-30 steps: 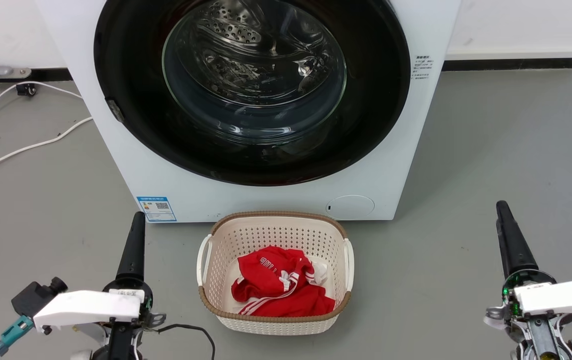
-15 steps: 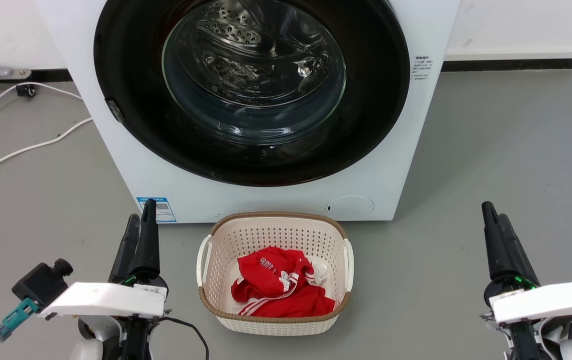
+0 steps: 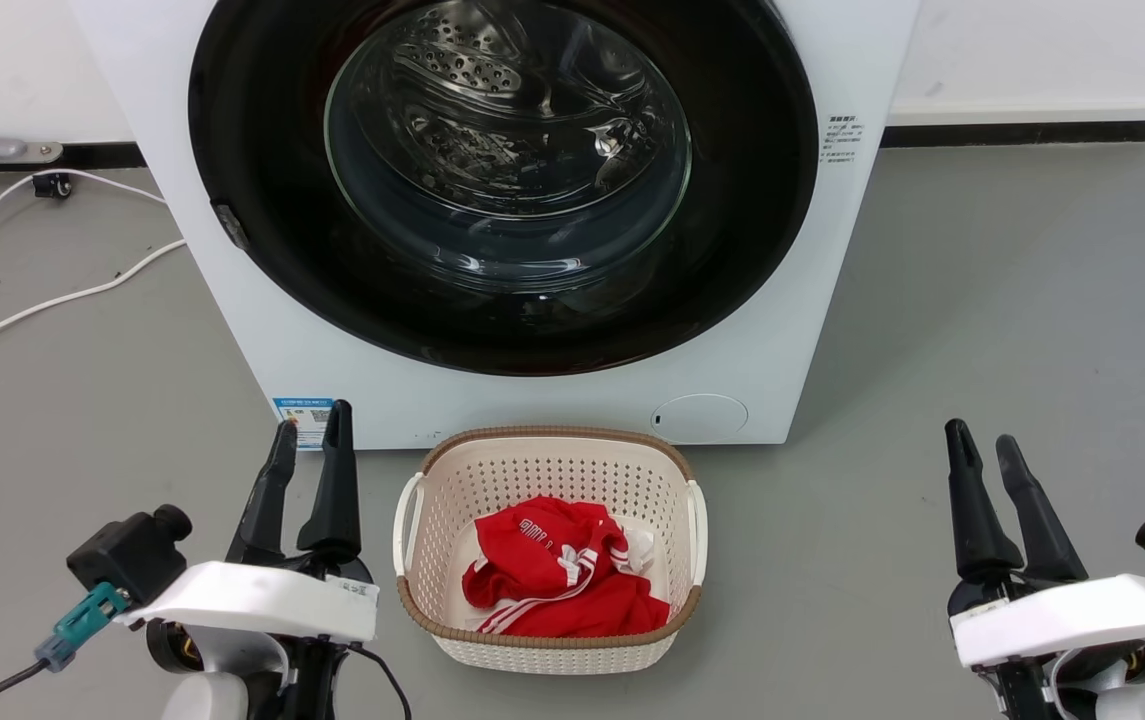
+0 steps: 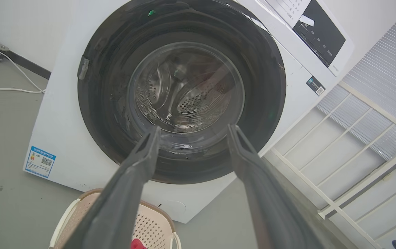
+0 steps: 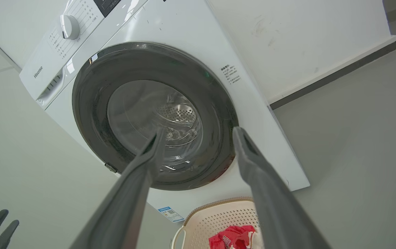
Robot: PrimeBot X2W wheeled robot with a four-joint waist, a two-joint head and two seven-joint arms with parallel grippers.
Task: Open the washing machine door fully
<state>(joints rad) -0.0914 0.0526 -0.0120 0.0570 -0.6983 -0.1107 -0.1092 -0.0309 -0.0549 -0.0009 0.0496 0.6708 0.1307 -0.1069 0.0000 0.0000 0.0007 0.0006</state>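
Head view: the washing machine door (image 3: 507, 170) is being seen shut against the washing machine (image 3: 572, 405), behind the laundry basket (image 3: 552, 436). The left gripper (image 3: 310, 420) and right gripper (image 3: 979, 436) are being held parted, empty.

Left wrist view: the left gripper (image 4: 194, 128) is being held agape before the washing machine door (image 4: 184, 86).

Right wrist view: the right gripper (image 5: 198, 133) is being held likewise.

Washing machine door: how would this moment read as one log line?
washing machine door: shut | left gripper: open, clear of door | right gripper: open, clear of door | laundry basket: holds red garment
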